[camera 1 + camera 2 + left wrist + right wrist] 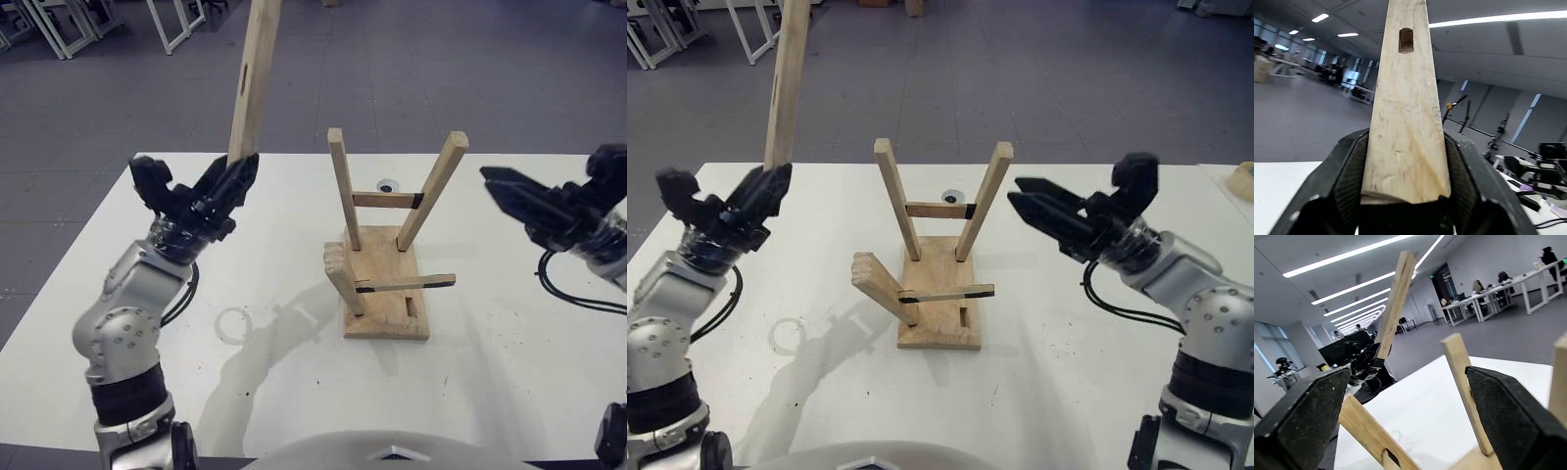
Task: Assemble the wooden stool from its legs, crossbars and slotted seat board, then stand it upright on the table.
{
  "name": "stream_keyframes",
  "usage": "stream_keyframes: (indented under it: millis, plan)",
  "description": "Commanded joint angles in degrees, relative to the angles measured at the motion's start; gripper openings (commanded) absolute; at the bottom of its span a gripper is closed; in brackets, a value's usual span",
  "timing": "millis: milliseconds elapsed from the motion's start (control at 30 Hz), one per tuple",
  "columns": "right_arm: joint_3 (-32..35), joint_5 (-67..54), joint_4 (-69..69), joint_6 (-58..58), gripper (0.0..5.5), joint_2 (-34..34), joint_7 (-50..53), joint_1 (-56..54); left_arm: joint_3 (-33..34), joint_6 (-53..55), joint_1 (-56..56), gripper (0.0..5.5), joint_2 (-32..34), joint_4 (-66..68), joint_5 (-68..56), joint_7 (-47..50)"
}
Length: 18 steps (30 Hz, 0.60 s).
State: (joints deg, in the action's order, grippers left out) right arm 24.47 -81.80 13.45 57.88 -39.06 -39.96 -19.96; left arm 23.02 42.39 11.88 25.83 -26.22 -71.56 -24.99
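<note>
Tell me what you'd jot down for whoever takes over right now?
Left gripper: shut on a long pale wooden leg, held upright over the white table.
Right gripper: open, right of the slotted wooden seat board.
The board lies mid-table: two legs stand on it, joined by a crossbar; a third leg leans, a lower crossbar jutting right from it.
To do: fit held leg, flip upright.
</note>
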Motion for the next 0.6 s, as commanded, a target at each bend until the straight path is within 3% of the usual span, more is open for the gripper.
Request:
stream_keyframes:
  millis: [33, 167, 433, 600]
  plan:
    - [-5.7, -14.3, -0.6, 2.9, 4.5, 1.9, 10.2, -8.6, -1.6, 8.1, 3.8, 2.07, 9.5, -5.0, -16.3, -0.3]
    - [-12.4, -19.7, -1.0, 3.3, 5.27, 4.0, 15.1, -12.9, -5.0, 10.2, 4.1, 2.07, 13.7, -6.4, -23.6, 0.8]
    - [-21.3, -22.0, 0.2, 2.0, 5.36, 10.1, 20.5, -19.5, -10.7, 9.5, 5.0, 2.07, 15.3, -7.3, -25.0, 2.0]
    - [-22.5, -22.4, 0.7, 3.2, 4.21, 9.4, 19.8, -20.2, -11.8, 9.2, 5.0, 2.07, 16.3, -7.0, -24.7, 1.7]
